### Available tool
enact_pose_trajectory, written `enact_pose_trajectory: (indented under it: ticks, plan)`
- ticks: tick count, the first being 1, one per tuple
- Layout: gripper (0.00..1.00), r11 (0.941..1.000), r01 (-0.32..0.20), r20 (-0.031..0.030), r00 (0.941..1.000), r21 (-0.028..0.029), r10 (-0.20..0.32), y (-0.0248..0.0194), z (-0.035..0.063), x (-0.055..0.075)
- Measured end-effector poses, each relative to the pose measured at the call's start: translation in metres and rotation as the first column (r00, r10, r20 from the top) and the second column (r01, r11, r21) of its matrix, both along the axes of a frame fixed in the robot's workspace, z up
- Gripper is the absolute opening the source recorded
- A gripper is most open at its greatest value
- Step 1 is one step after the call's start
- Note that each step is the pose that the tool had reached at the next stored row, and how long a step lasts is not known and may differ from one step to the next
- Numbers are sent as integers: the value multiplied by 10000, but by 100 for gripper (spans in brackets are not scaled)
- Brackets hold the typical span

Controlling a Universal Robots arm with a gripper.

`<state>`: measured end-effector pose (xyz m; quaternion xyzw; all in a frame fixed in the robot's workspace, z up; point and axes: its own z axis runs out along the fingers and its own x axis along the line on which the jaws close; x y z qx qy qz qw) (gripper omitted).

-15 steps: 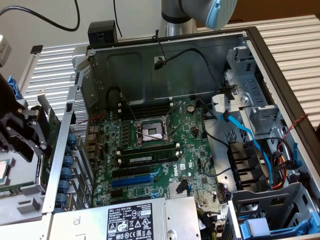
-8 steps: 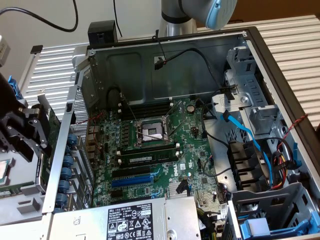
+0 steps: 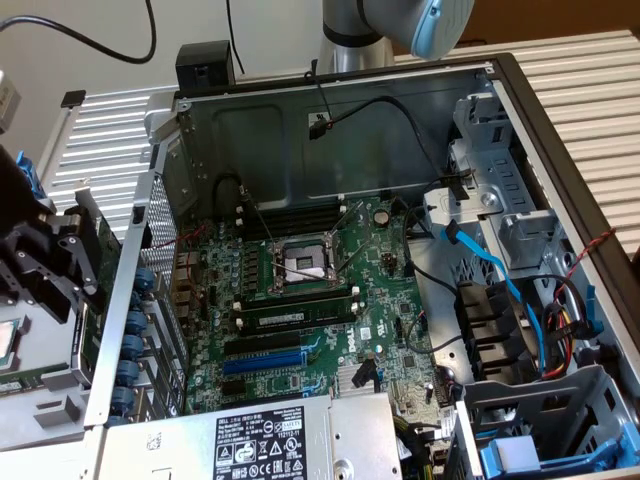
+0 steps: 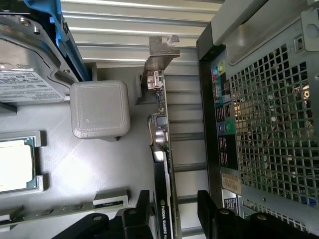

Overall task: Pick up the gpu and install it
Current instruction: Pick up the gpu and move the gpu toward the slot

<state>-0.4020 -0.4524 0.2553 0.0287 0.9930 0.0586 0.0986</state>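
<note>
The gpu (image 4: 163, 149) stands on edge in a grey holder outside the computer case, its silver end bracket (image 4: 158, 55) at the far end and its black labelled shroud nearest the camera. My gripper (image 4: 174, 215) is open, one black finger (image 4: 135, 219) on each side of the card, with a visible gap on the case side. In the exterior view the gripper (image 3: 82, 265) sits at the exterior view's left, beside the case wall, with the gpu (image 3: 98, 238) between its fingers. The green motherboard (image 3: 300, 290) lies inside the open case.
The case's perforated rear wall (image 4: 269, 129) stands close beside the gpu. A grey tray (image 4: 89, 169) holds a CPU (image 4: 15, 164), a grey block (image 4: 99, 109) and a hard drive (image 4: 25, 79). Blue expansion slots (image 3: 265, 358), a power supply (image 3: 260, 440) and cables (image 3: 500, 280) lie inside the case.
</note>
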Motion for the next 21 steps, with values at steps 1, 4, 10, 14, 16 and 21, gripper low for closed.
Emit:
enact_pose_trajectory:
  ticks: [1,4,10,14,16,21]
  plan:
    - [51,10000,-1,7,10000,-1,1,0,0,-1]
    - [51,10000,0,25,10000,1,0,1,-5,-4]
    - [51,10000,1,107,9999,4,-1,1,-103,-14]
    - [51,10000,1,162,9999,26,-2,5,-158,-15]
    - [51,10000,2,179,9998,48,-3,16,-182,-15]
    - [51,10000,0,201,9998,99,-2,71,-247,-14]
